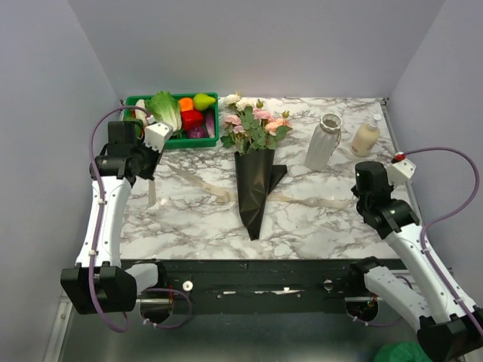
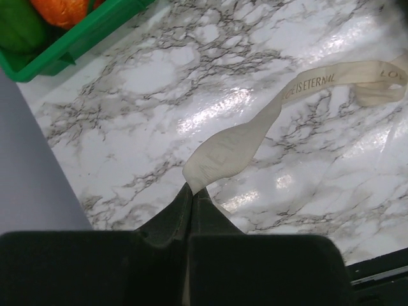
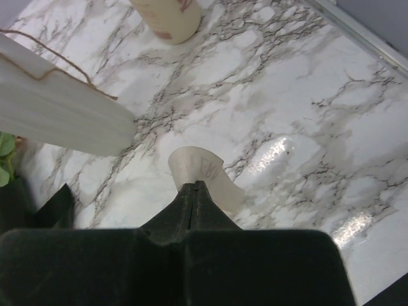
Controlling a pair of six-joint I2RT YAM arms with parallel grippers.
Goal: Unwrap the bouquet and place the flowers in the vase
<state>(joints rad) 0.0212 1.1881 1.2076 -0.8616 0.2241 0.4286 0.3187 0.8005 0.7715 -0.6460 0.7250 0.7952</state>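
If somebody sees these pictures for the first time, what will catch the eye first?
The bouquet of pink, peach and cream roses in a dark paper cone lies in the middle of the marble table, blooms toward the far side. The left gripper and the right gripper are each shut on an end of cream ribbon. A tall white ribbed vase stands upright just right of it.

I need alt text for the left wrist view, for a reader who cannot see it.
The left gripper, shut, pinches one end of a cream ribbon that trails across the marble table to the frame's right edge. A corner of a green crate holding toy vegetables shows at upper left.
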